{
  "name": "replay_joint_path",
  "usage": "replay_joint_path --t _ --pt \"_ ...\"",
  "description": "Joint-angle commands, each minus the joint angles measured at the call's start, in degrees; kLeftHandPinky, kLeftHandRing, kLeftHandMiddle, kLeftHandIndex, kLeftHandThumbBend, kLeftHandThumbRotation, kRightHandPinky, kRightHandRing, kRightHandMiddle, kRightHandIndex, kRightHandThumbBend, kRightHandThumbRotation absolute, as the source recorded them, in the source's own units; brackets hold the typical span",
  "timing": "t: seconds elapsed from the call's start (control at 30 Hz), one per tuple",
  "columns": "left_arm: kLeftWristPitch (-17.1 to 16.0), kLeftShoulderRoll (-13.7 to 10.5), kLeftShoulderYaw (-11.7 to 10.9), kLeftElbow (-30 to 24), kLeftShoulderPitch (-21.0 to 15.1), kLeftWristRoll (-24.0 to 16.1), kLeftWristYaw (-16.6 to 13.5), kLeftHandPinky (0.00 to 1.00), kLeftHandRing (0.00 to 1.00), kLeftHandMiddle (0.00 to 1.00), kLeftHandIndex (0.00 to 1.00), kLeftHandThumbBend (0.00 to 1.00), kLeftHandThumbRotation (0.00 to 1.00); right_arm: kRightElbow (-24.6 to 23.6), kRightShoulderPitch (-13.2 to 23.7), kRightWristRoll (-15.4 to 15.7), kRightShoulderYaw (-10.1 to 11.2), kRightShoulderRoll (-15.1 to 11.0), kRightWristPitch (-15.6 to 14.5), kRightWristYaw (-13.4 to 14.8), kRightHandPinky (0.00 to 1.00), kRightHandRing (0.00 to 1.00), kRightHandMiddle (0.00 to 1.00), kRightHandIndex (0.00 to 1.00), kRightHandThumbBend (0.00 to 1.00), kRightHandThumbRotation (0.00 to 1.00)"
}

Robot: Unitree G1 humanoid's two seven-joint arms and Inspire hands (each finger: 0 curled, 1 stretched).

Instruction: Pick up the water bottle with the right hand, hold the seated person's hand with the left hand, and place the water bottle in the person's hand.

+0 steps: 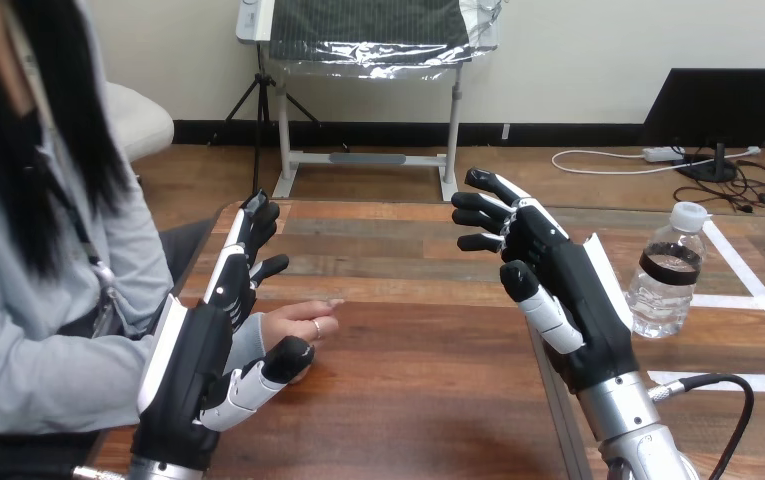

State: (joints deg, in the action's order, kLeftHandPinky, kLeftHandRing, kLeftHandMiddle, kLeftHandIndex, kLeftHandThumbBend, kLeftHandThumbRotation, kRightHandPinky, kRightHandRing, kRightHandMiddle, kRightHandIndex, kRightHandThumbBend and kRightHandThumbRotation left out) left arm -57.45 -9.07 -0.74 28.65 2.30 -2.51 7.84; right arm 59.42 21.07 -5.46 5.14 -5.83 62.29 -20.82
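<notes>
A clear water bottle with a white cap and a dark label band stands upright on the wooden table at the right. My right hand hovers just left of it, open, its fingers spread and pointing up and left, apart from the bottle. At the left, my left hand stands on edge with its fingers straight and pointing away from me. The person's hand lies on the table below it, apart from the straight fingers and the thumb. The thumb is held above that hand without closing round it.
White tape lines cross the table's right part around the bottle. A black cable loops beside my right forearm. The person sits close at the table's left edge, with a grey sleeve behind my left hand.
</notes>
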Motion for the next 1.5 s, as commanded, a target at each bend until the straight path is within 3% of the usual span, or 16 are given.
replay_joint_path --t 0.0,1.47 --pt "-0.5 -0.3 -0.1 -1.1 -3.3 1.3 0.2 0.86 0.96 1.00 0.99 1.00 0.84 0.3 3.2 0.1 0.2 0.4 0.5 0.3 0.72 0.81 0.82 0.87 1.00 0.83" --pt "-0.8 -0.6 -0.8 -1.4 -2.8 0.6 -0.2 0.85 0.95 0.99 0.98 1.00 0.84 0.7 4.5 1.6 -0.1 -0.3 0.9 0.8 0.72 0.80 0.82 0.87 1.00 0.83"
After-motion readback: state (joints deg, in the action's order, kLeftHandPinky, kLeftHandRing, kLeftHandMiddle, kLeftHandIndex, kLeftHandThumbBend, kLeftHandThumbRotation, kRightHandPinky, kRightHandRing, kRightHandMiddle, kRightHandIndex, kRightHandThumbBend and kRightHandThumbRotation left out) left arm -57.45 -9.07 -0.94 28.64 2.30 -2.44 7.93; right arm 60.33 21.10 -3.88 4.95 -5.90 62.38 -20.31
